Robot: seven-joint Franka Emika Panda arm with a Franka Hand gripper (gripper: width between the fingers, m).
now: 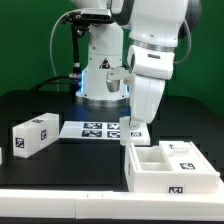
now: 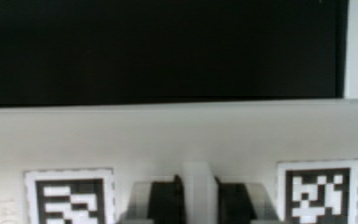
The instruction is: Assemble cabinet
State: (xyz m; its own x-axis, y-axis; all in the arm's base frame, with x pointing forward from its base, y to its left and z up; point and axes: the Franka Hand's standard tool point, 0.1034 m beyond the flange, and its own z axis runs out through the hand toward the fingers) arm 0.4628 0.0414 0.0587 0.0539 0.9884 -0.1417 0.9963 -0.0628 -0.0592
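- Edges and room: an open, compartmented white matte plastic cabinet shell [image 1: 150, 181] is seen on the flat black desk [image 1: 60, 165], near the front edge on the exterior view's right. A separate boxy white plastic block [image 1: 35, 135] lies well apart from it, on the exterior view's left. The thin flat white marker board [image 1: 95, 128] lies between the two, farther back. Bare desk is left open between block and shell.
- Wrist view: a separate pale piece held by the tool fills the lower half of the picture, with dark desk [image 2: 158, 50] beyond its straight edge.
- Labels: small black-and-white square tags [image 2: 69, 197] are borne by shell, block and marker board. No readable writing is shown.
- Pose: the glossy white robot arm [image 1: 152, 60] is lowered steeply from above, its wrist pointing downward.
- Tool: the two-finger tool [image 1: 135, 128] is placed at the shell's rear corner on the exterior view's left. In the wrist view the fingers are seen clamped on the thin white piece.
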